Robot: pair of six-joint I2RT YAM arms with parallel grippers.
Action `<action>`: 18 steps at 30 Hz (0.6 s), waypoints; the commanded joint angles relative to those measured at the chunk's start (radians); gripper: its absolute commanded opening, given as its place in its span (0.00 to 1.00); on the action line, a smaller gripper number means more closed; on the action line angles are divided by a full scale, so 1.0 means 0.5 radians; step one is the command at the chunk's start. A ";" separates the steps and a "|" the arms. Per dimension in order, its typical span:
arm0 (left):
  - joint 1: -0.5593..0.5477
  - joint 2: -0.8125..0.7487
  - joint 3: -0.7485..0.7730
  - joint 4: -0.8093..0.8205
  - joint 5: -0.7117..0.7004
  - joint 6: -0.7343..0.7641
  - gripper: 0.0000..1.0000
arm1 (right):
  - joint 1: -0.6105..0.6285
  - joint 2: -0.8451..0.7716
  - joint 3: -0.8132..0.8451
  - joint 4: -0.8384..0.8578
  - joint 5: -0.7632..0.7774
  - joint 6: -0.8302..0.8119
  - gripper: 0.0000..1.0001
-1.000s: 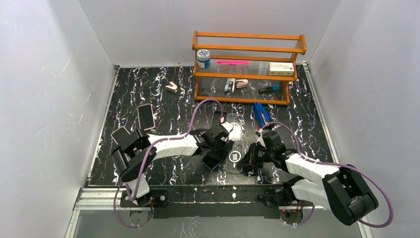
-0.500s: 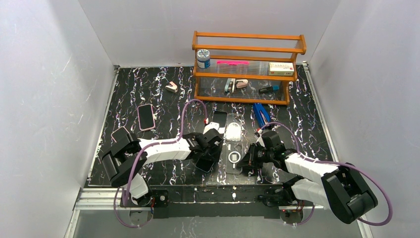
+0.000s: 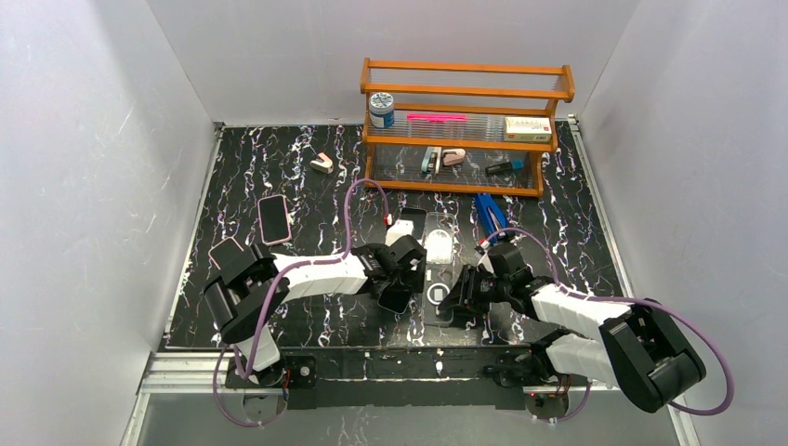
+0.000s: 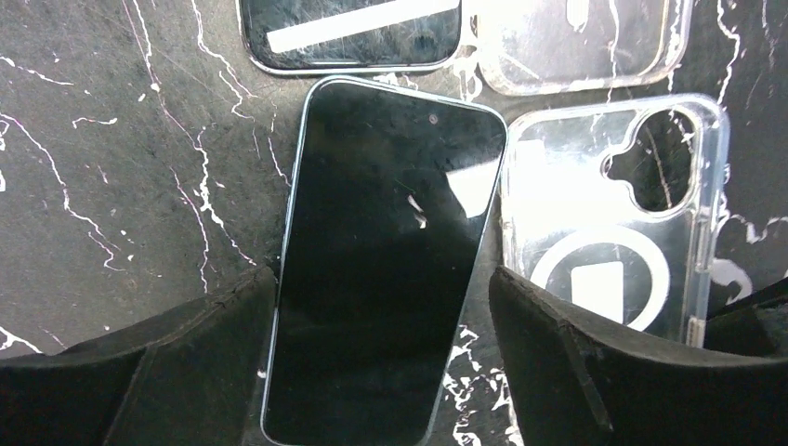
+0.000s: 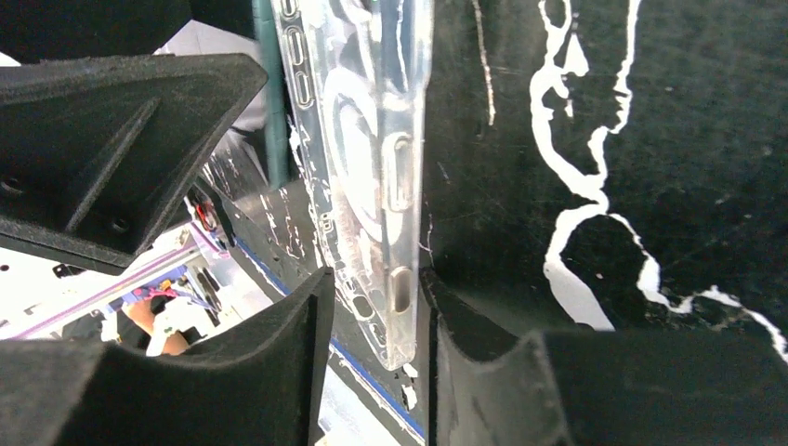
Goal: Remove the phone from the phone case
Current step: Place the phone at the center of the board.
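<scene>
The black phone (image 4: 381, 251) lies screen up on the marbled table, out of its case; it shows in the top view (image 3: 394, 298) too. The clear phone case (image 4: 613, 223) with a white ring lies right beside it, near the table's front edge (image 3: 439, 299). My left gripper (image 4: 381, 279) is open, one finger on each side of the phone's lower half (image 3: 401, 279). My right gripper (image 5: 376, 288) is partly open around the case's edge (image 5: 381, 139), and sits at the case's right side (image 3: 462, 299).
A second dark phone (image 4: 348, 32) and a second clear case (image 4: 576, 42) lie just beyond. A pink phone (image 3: 273, 218) lies at the left. A blue tool (image 3: 490, 212) lies behind my right arm. A wooden rack (image 3: 465, 125) stands at the back.
My left gripper and the black phone slid left, then back right beside the clear case. My right gripper has moved slightly left with the case.
</scene>
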 commanded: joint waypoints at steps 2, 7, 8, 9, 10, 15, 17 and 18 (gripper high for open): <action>0.009 0.028 -0.009 -0.015 -0.062 -0.180 0.88 | 0.009 -0.073 0.063 -0.119 0.149 -0.014 0.51; 0.007 -0.041 -0.033 -0.020 -0.047 -0.242 0.98 | 0.008 -0.208 0.066 -0.283 0.235 -0.044 0.66; 0.009 -0.066 -0.042 -0.021 -0.042 -0.242 0.98 | 0.012 -0.229 0.061 -0.289 0.245 -0.040 0.67; 0.014 -0.085 -0.056 -0.022 -0.032 -0.244 0.98 | 0.011 -0.238 0.054 -0.287 0.248 -0.037 0.67; 0.028 -0.109 -0.073 -0.010 0.006 -0.248 0.98 | 0.010 -0.235 0.048 -0.271 0.247 -0.033 0.67; 0.126 -0.227 -0.236 0.150 0.212 -0.313 0.98 | 0.033 -0.126 0.072 -0.199 0.203 -0.026 0.69; 0.146 -0.244 -0.266 0.190 0.301 -0.323 0.98 | 0.063 -0.098 0.082 -0.166 0.203 -0.005 0.69; 0.156 -0.242 -0.275 0.211 0.342 -0.329 0.98 | 0.082 -0.087 0.087 -0.164 0.206 0.005 0.70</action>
